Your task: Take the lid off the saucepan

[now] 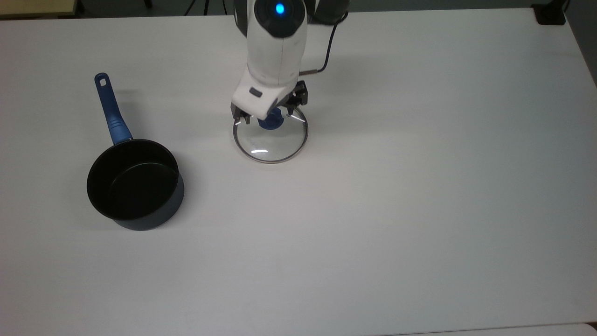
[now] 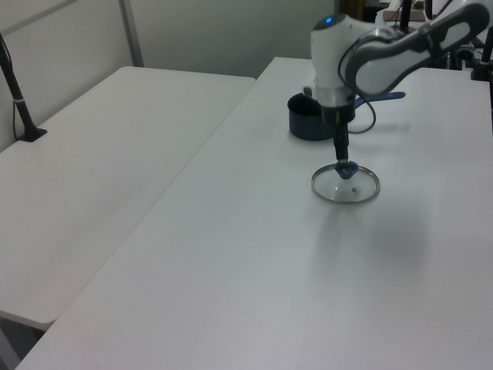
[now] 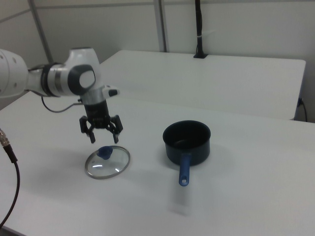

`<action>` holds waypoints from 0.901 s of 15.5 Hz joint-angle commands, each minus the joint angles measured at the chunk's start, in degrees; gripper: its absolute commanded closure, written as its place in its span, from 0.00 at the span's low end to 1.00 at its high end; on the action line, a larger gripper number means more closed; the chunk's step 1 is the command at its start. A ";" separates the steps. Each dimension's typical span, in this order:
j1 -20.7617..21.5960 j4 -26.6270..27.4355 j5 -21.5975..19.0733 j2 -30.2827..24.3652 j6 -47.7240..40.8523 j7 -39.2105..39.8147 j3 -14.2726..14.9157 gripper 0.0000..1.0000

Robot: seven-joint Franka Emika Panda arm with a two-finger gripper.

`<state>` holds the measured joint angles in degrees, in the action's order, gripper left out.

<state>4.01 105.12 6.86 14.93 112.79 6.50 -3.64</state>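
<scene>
The lid (image 1: 270, 136) is seen lying flat on the white table (image 1: 396, 186), its blue knob (image 1: 271, 122) facing up, with the gripper (image 1: 267, 113) hung directly above the knob. In the right view the two fingers (image 3: 90, 133) are spread wide, one on each side of the knob and raised clear of it, so nothing is pinched between them. The glass disc (image 3: 107, 163) is ringed by its steel rim, and a bright glare is caught on the glass in the top view.

The saucepan (image 1: 135, 184) is set well apart from the lid, at about 8 o'clock from it in the top view, uncovered, its black inside exposed. Its long blue handle (image 1: 111, 109) is pointed toward 11 o'clock in the top view, with the hole at the far end. In the right view the saucepan (image 3: 187, 142) is placed at 3 o'clock from the lid, the handle (image 3: 184, 168) directed toward 6 o'clock. In the left view the pot (image 2: 306, 119) is partly masked behind the arm (image 2: 377, 58), at 11 o'clock from the lid (image 2: 345, 185).

A blue light (image 1: 280, 8) is lit on the arm's white housing, and a black cable (image 1: 328, 49) is looped beside it. A second white table (image 3: 211, 73) is placed behind the first.
</scene>
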 commanded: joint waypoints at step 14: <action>-2.17 -13.27 0.52 -10.97 -20.51 -13.70 0.56 0.00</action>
<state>1.58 91.33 6.86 4.29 92.90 -5.39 -3.01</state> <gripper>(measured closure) 0.000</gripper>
